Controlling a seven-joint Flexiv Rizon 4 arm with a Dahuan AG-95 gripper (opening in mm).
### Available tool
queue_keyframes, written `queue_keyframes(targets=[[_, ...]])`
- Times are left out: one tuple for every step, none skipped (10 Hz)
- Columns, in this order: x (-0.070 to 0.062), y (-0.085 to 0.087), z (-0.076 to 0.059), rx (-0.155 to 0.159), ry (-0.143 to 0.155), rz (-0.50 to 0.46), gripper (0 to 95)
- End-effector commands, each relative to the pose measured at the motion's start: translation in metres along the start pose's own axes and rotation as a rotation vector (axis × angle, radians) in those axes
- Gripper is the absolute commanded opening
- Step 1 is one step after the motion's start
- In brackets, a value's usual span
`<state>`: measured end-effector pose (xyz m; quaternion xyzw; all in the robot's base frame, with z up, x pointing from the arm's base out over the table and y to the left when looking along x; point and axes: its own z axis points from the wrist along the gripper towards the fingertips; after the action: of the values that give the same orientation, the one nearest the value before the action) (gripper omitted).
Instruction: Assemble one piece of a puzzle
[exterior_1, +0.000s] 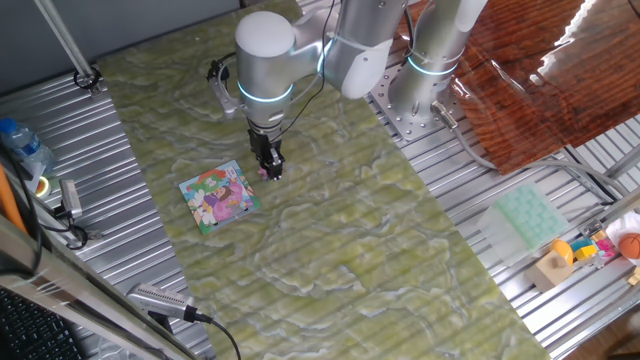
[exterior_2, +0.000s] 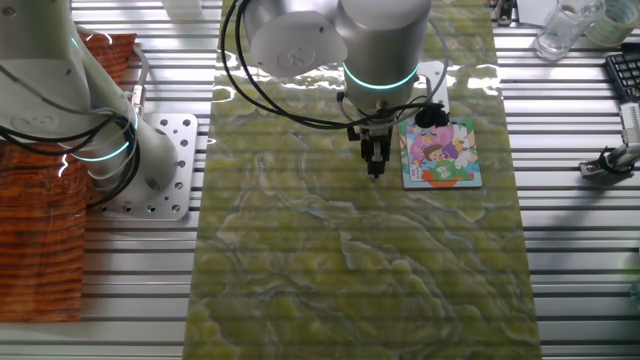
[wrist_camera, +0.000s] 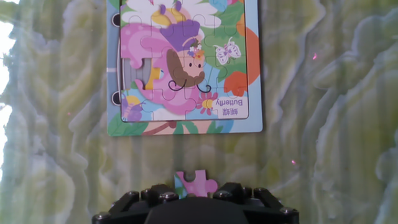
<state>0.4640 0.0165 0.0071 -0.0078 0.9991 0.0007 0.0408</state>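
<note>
The puzzle (exterior_1: 218, 196) (exterior_2: 441, 152) (wrist_camera: 186, 62) is a small square cartoon jigsaw with a blue edge, lying flat on the green marbled mat. A grey gap (wrist_camera: 147, 77) shows on its left side in the hand view. The piece (wrist_camera: 194, 183), pink with a bit of blue, stands between the fingers at the bottom of the hand view. My gripper (exterior_1: 272, 170) (exterior_2: 376, 168) (wrist_camera: 195, 191) is shut on it, just above the mat and beside the puzzle's edge, apart from it. In the fixed views the fingers largely hide the piece.
The arm's base (exterior_1: 420, 110) stands at the mat's far edge beside a brown wooden board (exterior_1: 540, 80). A pale green moulded tray (exterior_1: 527, 215) and toys (exterior_1: 590, 250) lie right. A bottle (exterior_1: 25, 145) and cables lie left. A glass (exterior_2: 560, 35) stands beyond the puzzle.
</note>
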Motion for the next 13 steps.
queue_keyframes(targets=[[0.0007, -0.0001, -0.0013, 0.001, 0.002, 0.001, 38.0], [0.0007, -0.0001, -0.0011, 0.0, 0.002, 0.002, 38.0], [0.0008, -0.0001, -0.0006, 0.0, 0.002, 0.002, 38.0], [0.0008, -0.0001, 0.0, 0.0, 0.001, 0.001, 38.0], [0.0008, -0.0001, 0.0004, 0.0, 0.001, 0.001, 38.0], [0.0009, -0.0001, 0.0009, 0.0, 0.001, 0.001, 38.0], [0.0009, -0.0002, 0.0021, 0.001, 0.001, 0.0, 38.0], [0.001, -0.0002, 0.0027, 0.002, 0.0, 0.0, 38.0], [0.0011, -0.0009, 0.0017, 0.003, 0.007, -0.002, 38.0], [0.0014, -0.0025, 0.0009, 0.0, 0.002, -0.005, 38.0], [0.0015, -0.0025, 0.0018, 0.0, 0.0, -0.005, 38.0], [0.0015, -0.0025, 0.003, 0.0, -0.003, -0.005, 38.0], [0.0014, -0.0025, 0.0038, 0.0, -0.006, -0.005, 38.0]])
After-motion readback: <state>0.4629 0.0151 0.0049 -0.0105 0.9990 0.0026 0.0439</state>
